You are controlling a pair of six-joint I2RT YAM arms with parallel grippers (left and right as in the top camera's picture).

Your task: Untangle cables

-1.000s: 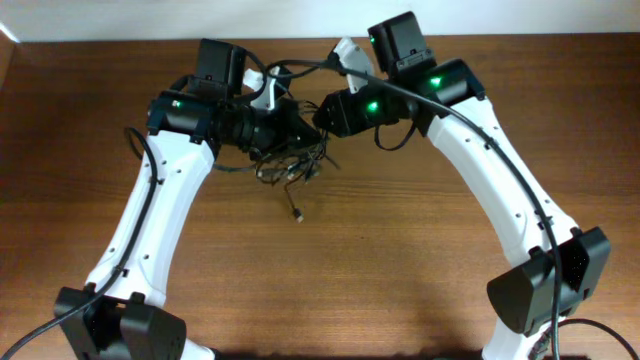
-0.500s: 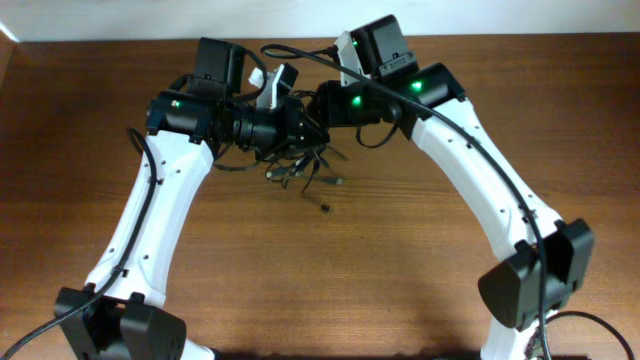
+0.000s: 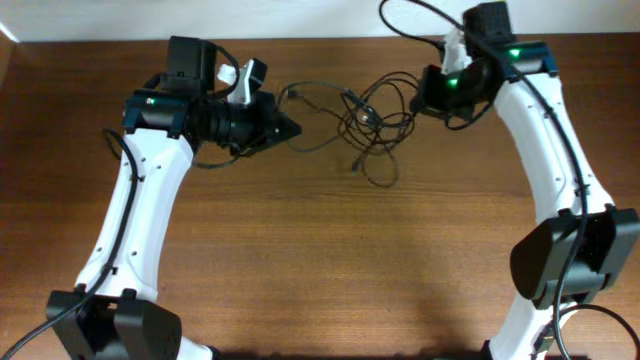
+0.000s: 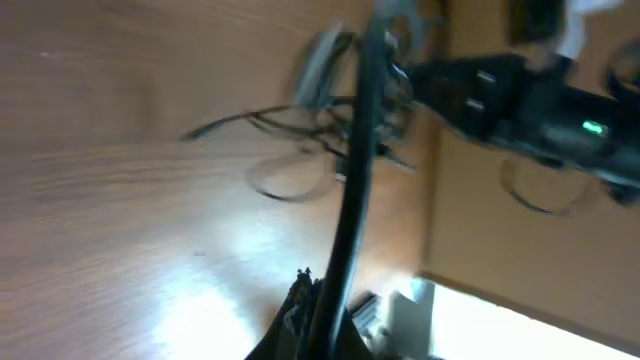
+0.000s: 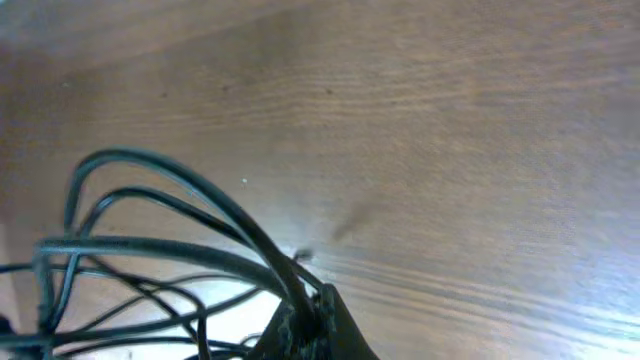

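Overhead: cables (image 3: 366,119) near far edge of table (image 3: 330,265)

Left tool (image 3: 291,128) and right tool (image 3: 428,90) drew apart, apparently stretching cables (image 3: 368,122) out.

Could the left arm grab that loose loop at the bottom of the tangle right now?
Probably not yet: the left gripper is shut on a strand of the cables, stretched toward the right gripper, so it must let go first.
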